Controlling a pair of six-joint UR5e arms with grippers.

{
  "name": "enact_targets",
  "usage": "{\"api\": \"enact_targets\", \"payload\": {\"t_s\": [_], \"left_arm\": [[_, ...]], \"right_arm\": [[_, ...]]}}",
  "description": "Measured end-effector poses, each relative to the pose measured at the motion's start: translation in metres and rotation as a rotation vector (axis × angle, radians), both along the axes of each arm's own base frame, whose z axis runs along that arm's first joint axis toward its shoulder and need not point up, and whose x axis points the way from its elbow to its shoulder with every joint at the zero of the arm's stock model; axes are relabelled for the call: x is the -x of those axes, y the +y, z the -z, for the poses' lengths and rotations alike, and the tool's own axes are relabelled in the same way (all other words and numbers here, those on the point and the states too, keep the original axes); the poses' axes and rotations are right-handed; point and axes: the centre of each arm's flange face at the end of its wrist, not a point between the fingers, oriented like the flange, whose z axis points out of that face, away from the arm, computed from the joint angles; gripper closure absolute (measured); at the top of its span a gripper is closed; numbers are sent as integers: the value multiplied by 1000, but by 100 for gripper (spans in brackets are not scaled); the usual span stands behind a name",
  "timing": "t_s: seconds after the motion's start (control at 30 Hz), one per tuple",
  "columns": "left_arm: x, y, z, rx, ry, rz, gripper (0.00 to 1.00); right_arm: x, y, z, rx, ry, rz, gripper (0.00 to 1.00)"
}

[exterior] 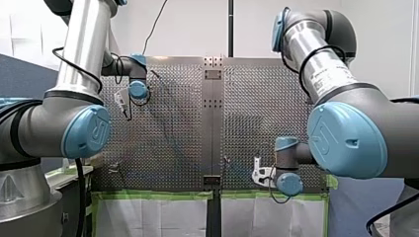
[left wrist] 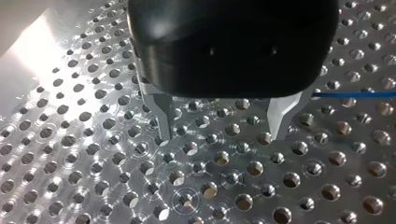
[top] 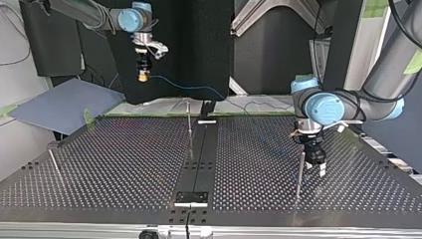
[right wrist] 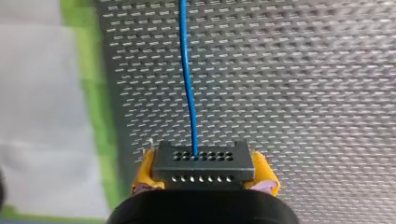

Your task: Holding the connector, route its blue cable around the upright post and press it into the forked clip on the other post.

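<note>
My right gripper hangs high, pointing down. Its yellow pads squeeze the dark connector, and the blue cable runs off from it. My left gripper points down low over the table, beside a thin post. Its fingers are wide apart and hold nothing.

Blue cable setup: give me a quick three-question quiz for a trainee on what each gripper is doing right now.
1. Fill in: the connector, trailing the blue cable, sits between my right gripper's ___-padded fingers.
2. True or false: my left gripper has its fingers shut on the blue cable.
3. In the top view, my left gripper is: A beside an upright post; B holding the connector; C out of sight.
Key: 1 yellow; 2 false; 3 A.
</note>
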Motion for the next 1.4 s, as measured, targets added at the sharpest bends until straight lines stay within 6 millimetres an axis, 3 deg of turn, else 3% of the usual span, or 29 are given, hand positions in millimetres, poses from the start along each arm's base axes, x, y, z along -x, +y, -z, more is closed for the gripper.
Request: {"api": "enact_targets", "payload": {"t_s": [0.3, 0.8, 1.4], "left_arm": [[0, 0, 0, 0, 0, -2, 1], [0, 2, 0, 0, 1, -6, 1], [0, 4, 2, 25, 11, 12, 1]], "right_arm": [[-5, -15, -37, 88, -36, -10, 98], [-3, -3, 6, 54, -20, -16, 98], [-1, -5, 12, 39, -18, -13, 98]]}}
